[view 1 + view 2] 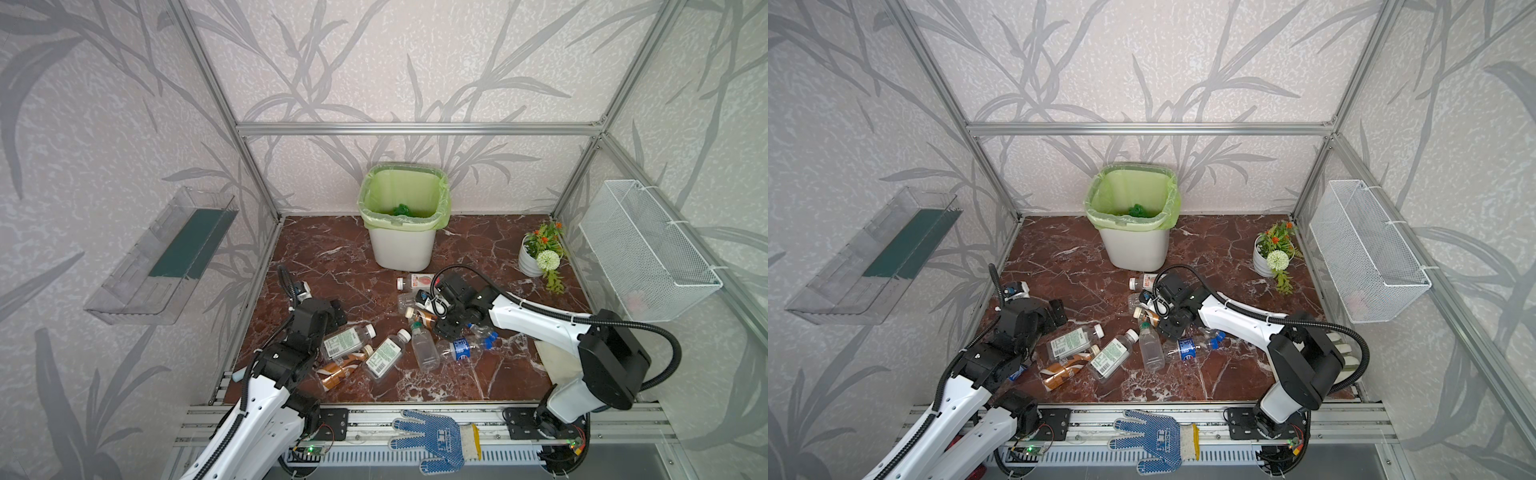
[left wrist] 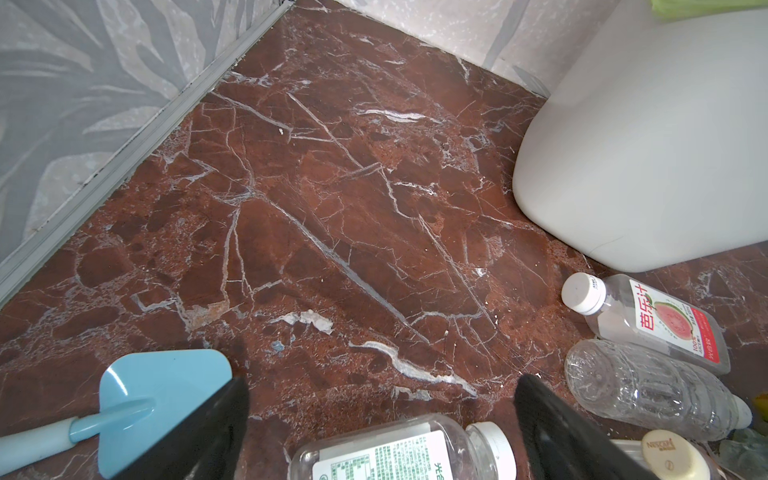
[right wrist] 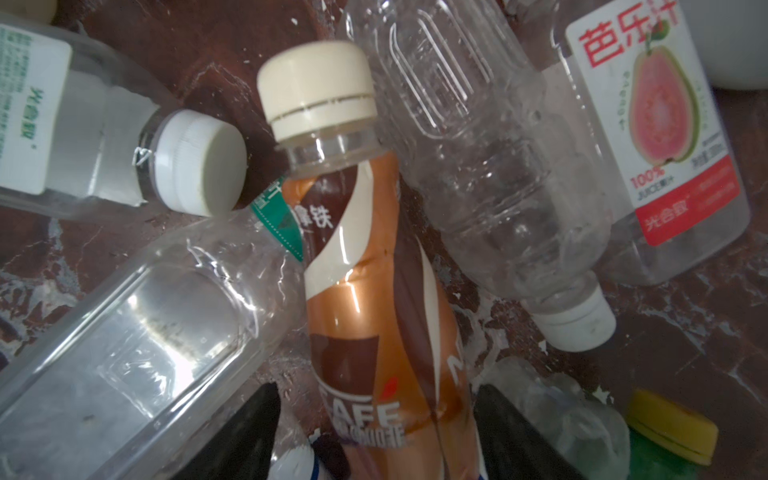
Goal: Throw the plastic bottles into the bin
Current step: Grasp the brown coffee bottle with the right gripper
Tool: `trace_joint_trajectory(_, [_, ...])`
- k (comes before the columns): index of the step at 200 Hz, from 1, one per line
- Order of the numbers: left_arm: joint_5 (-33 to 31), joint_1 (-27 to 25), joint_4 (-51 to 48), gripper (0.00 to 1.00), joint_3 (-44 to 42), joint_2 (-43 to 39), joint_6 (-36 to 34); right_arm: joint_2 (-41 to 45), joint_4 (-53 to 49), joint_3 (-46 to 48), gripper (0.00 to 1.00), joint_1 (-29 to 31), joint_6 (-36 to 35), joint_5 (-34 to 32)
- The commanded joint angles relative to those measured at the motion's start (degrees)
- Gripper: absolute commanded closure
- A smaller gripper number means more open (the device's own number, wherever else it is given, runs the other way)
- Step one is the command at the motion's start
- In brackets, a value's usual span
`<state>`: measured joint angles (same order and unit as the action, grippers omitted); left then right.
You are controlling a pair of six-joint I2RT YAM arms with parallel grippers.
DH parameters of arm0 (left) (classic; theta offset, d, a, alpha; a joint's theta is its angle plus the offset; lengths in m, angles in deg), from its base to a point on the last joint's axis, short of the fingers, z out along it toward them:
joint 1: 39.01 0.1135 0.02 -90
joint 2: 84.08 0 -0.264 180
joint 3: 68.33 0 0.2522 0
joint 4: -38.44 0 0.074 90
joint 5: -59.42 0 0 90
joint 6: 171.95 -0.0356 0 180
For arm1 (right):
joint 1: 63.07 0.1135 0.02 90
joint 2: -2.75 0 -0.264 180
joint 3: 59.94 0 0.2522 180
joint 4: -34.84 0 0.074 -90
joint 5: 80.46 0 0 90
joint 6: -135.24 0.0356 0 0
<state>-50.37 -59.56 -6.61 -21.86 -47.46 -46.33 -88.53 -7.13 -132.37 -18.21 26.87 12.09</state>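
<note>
Plastic bottles (image 1: pixel 384 357) mostly lie outside my green-lined white bin (image 1: pixel 401 249); left jaws gape empty, right jaws loosely straddle a brown-labelled bottle (image 3: pixel 374 291).

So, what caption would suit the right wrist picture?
The right gripper open around a brown coffee bottle, clear bottles scattered beside it.
</note>
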Motion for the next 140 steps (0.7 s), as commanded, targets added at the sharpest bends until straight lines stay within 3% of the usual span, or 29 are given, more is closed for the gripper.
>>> trace_joint_trajectory(1, [-0.27, 0.34, 0.18, 0.01, -0.94, -0.33, 0.42, -1.62, -3.16, -2.61, 0.24, 0.88, -1.59, -1.28])
trace_joint_trajectory(83, [0.47, 0.51, 1.18, 0.01, -2.2, -0.02, 0.31, -6.19, -6.21, -6.34, 0.26, 1.63, -1.72, -4.77])
trace_joint_trajectory(140, [0.81, 0.69, 1.61, 0.01, -2.36, 0.36, 0.25, -8.55, -6.67, -7.15, 0.37, 1.89, -1.8, -5.17])
